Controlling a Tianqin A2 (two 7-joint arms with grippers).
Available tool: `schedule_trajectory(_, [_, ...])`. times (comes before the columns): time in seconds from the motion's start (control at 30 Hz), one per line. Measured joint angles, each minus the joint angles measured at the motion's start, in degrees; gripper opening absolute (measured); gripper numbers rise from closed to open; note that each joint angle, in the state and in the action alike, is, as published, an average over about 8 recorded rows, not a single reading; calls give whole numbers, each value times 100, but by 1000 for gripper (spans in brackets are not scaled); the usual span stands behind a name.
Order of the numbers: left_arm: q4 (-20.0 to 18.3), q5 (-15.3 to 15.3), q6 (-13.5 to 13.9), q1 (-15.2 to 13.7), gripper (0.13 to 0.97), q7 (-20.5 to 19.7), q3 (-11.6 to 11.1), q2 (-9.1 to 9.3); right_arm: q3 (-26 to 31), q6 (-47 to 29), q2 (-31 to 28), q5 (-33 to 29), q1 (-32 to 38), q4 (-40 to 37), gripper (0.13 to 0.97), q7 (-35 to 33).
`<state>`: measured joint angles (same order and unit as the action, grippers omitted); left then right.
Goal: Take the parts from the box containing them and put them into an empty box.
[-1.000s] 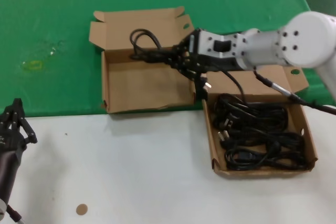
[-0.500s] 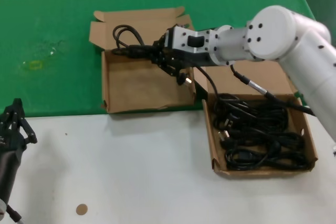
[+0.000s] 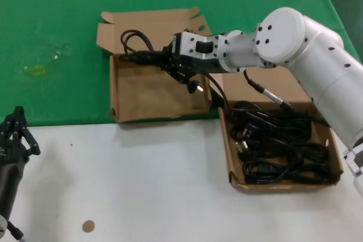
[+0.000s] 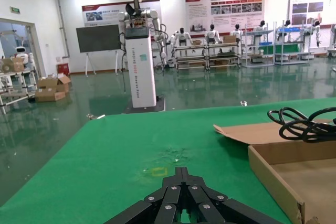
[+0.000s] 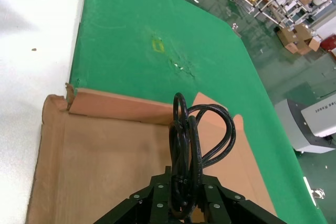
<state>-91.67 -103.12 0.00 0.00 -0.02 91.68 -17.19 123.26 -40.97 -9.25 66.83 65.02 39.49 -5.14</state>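
The right pincer has carried a coiled black cable farther over the empty box, clamped on it — release looks close. Beside that box, the full box holds glossy tangled cables. Both are matte corrugated cardboard on the tabletop. The left pincer waits apart, jaws shut.

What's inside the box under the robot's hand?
The left box shows only bare cardboard floor. The right gripper holds a coiled black cable above its back edge, hiding a bit there.
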Motion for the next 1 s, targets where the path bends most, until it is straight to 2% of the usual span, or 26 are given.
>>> schedule_trajectory(0.63, [0,0,0,0,144,0,0,0,-15,190,155,147,170,-566,254,-336])
schedule_trajectory(0.93, [0,1,0,0,144,-2,0,0,-19,184,105,178,153,-522,357,-329])
schedule_trajectory(1.0, [0,1,0,0,144,-2,0,0,-21,182,75,169,141,-461,401,-288])
